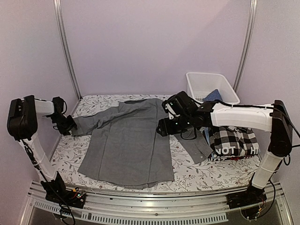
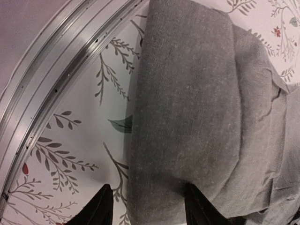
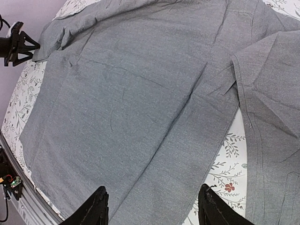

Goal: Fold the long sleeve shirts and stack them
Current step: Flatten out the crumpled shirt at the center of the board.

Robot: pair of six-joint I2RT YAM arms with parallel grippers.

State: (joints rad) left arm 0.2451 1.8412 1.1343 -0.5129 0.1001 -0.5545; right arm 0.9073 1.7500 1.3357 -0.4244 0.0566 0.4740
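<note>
surface: floral cloth (image 1: 187,174) | walls (image 1: 154,42) lilac | grey shirt (image 1: 126,145) spread | left fingers (image 2: 101,208), right fingers (image 3: 93,208) released

1. Top view, centre right: the right arm (image 1: 239,116) covers the grey shirt (image 1: 126,145) at its picture-right shoulder and upper sleeve.
2. Top view, right edge: the checked shirt (image 1: 234,137) overlies the dark shirt (image 1: 225,151). We read "NOT"; the other letters are unclear.
3. Top view, upper right: the basket (image 1: 206,84) wall hides most of the blue cloth (image 1: 214,95).
4. Top view, left: the left gripper (image 1: 69,125) has its jaws at the end of the grey shirt's picture-left sleeve.
5. Wrist views: the bottom edge cuts off both pairs of fingers (image 2: 101,208) (image 3: 93,211), and the grey shirt runs out of frame.
</note>
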